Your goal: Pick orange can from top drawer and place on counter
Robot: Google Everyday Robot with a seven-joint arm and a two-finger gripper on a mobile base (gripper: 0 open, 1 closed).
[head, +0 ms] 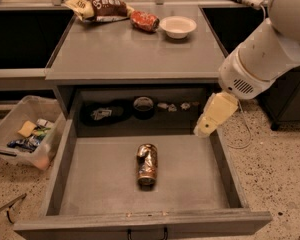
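Over the right rear corner of the wide, shallow grey top drawer [95,184], close above its right wall, hangs the pale cream gripper [206,126] on its bulky white arm. Whether the claw is spread or pressed together cannot be told from here. It holds nothing.

The small orange-brown metallic can [147,164] lies on its side in the middle of the drawer floor, its ends pointing to the front and rear edges, well apart from the gripper.

Several things could go wrong:

- A descent from this spot may clip the right wall or the front edge of the broad grey counter [135,49] overhanging the drawer's rear.
- The can is round and lying down, so a glancing touch would likely roll it toward a side wall.
- A pinch along its length, rather than across its body, would probably slip on the shiny metal.
- A lift too near the rear could strike the counter's front edge.
- Along the counter's rear edge sit a brown-and-yellow snack bag [97,6], a shiny red can-sized item [144,20] and a white bowl [178,26]. Setting the can down there risks knocking them, and the bare front half looks safer.
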